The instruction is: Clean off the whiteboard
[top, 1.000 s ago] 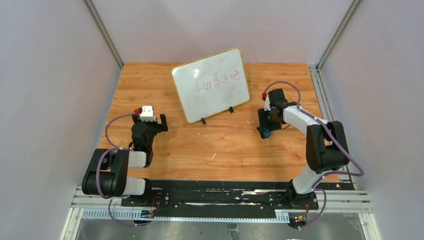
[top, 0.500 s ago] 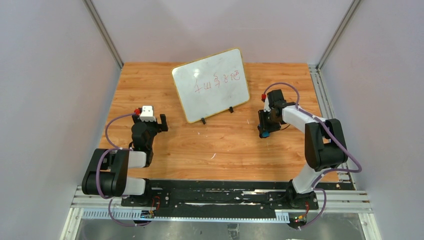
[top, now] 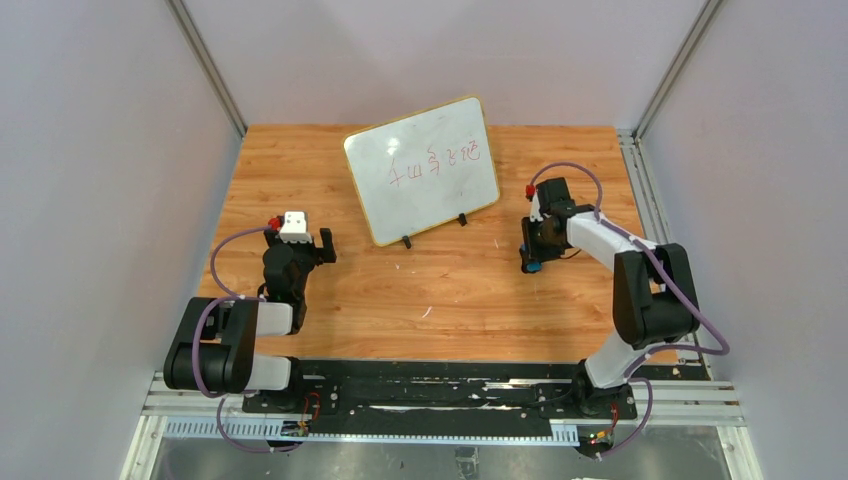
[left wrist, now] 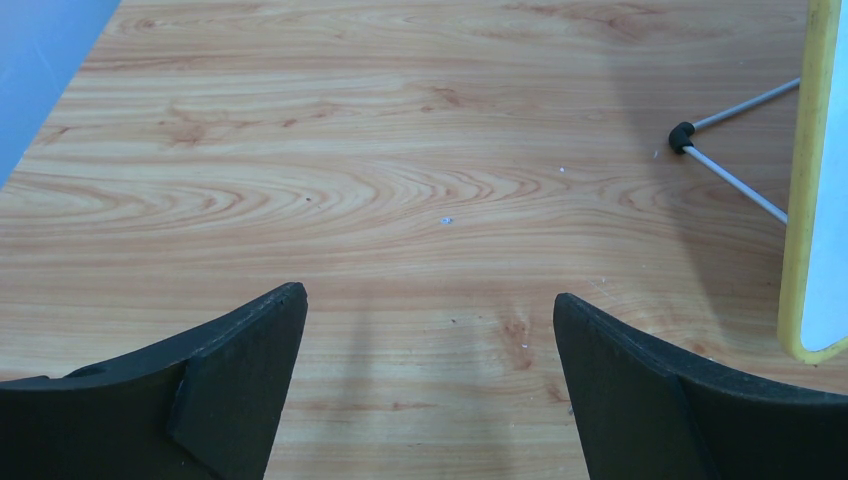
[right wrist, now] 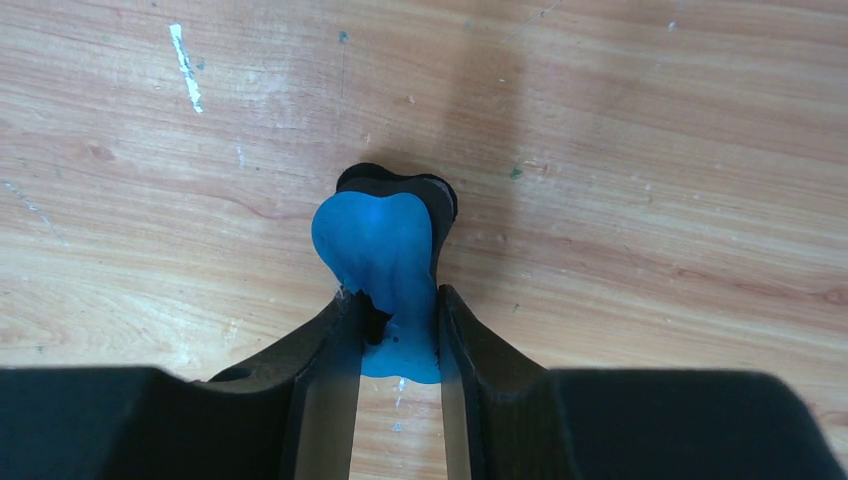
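Note:
The whiteboard [top: 422, 168] with a yellow frame and red marks stands tilted at the back middle of the table; its yellow edge [left wrist: 806, 180] and wire stand show at the right of the left wrist view. My right gripper [top: 529, 262] is shut on a blue eraser with a black felt underside [right wrist: 383, 262], held just above or on the wood, right of the board. My left gripper [top: 322, 245] is open and empty, left of and nearer than the board.
The wooden table [top: 300, 170] is enclosed by grey walls on the left, back and right. A small white scratch [top: 426, 312] marks the wood near the front. The whiteboard's black feet [top: 462, 219] rest on the table.
My right gripper with the blue eraser has shifted slightly to the right and back. The left arm and the whiteboard have not moved.

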### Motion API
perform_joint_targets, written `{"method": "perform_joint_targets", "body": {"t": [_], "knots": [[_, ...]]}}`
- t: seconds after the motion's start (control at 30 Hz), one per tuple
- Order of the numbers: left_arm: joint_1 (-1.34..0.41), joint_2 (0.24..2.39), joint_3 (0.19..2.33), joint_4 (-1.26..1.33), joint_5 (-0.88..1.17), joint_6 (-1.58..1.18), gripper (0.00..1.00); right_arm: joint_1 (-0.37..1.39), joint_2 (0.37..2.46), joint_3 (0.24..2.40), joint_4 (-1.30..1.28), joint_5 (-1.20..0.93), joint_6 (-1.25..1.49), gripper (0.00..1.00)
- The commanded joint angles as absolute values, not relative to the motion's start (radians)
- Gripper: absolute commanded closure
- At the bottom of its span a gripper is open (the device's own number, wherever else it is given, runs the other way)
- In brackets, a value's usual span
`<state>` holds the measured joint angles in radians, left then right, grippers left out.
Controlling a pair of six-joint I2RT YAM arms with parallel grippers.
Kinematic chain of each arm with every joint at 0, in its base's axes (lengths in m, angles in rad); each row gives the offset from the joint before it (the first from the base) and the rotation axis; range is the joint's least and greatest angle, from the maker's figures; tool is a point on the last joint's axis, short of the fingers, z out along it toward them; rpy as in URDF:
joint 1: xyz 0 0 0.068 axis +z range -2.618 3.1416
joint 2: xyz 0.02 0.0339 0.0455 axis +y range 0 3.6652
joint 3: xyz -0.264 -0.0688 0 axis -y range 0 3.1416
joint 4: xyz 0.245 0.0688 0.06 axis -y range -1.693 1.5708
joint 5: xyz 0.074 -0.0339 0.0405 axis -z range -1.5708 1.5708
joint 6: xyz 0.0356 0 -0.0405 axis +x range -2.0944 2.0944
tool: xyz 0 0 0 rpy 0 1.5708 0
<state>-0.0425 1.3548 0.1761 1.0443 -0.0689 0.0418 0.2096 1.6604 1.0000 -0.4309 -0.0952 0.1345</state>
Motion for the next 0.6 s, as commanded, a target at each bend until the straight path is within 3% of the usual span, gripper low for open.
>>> {"method": "perform_joint_targets", "body": {"t": [0.0,0.27,0.5,0.57], "knots": [[-0.046,1.36,0.195,1.064,-0.074,0.051,0.02,0.225,1.582,0.977,-0.426,-0.065,0.147,0.99],[-0.039,1.247,0.217,0.927,0.033,0.081,0.02,0.234,1.535,0.952,-0.411,-0.095,0.15,0.99],[0.1,1.165,0.378,0.584,0.396,0.101,0.0,0.243,1.481,0.94,-0.41,-0.115,0.151,0.99],[0.175,1.185,0.448,0.538,0.577,0.054,0.06,0.243,1.474,0.943,-0.411,-0.121,0.15,0.99]]}}
